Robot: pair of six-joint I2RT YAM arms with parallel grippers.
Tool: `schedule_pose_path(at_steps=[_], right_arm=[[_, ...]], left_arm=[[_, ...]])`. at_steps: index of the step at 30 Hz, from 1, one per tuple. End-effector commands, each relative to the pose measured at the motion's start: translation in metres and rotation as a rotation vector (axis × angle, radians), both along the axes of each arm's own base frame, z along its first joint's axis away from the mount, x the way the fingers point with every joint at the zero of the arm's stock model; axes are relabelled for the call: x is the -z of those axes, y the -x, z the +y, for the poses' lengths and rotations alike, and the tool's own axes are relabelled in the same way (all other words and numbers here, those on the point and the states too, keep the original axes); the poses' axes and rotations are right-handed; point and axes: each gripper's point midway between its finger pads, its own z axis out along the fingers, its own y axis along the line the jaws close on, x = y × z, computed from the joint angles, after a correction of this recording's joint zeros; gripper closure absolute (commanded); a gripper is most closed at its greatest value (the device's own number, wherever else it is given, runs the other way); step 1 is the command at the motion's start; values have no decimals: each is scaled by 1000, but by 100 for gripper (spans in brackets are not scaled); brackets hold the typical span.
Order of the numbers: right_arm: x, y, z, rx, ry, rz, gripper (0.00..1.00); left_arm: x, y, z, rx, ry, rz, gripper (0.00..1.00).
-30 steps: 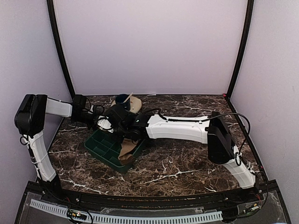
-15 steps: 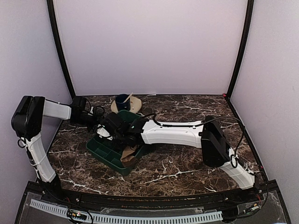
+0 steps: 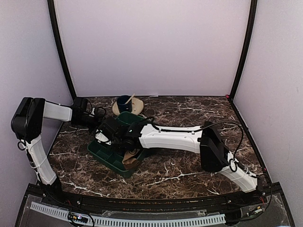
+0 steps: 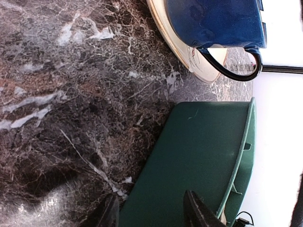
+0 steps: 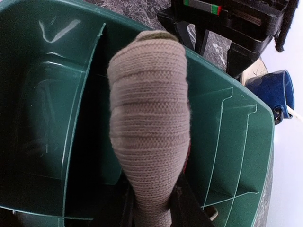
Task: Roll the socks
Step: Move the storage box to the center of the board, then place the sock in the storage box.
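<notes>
Tan rolled sock [image 5: 149, 127] is sitting clamped in the right gripper [image 5: 154, 210] above the green tray [image 5: 227, 142]. Left gripper [image 4: 151, 215] is hovering, jaws apart, beside the tray wall.

Dark marble tbl [image 3: 189, 165], green tray [image 3: 105, 151], saucer [image 3: 136, 106] w/ blue cup [image 3: 124, 100]

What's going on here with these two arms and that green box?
The right gripper is clamped on a rolled-up tan sock and holds it over the compartments of a green divided tray on the marble table. The left gripper is open beside the tray's outer wall, holding nothing. A blue cup on a beige saucer stands just behind the tray. The sock looks rolled, and it seems about to be set into the tray.
</notes>
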Motion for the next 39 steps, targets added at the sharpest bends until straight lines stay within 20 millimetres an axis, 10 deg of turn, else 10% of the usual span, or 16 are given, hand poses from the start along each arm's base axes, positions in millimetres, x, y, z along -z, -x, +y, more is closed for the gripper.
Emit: schedule_pose_path(at_steps=[1, 39], right_arm=[[8, 11, 6, -11, -2, 53, 100], [36, 10, -19, 136, -28, 420, 100]], left_arm=[[-17, 9, -7, 23, 13, -31, 51], [-21, 42, -17, 54, 31, -28, 51]])
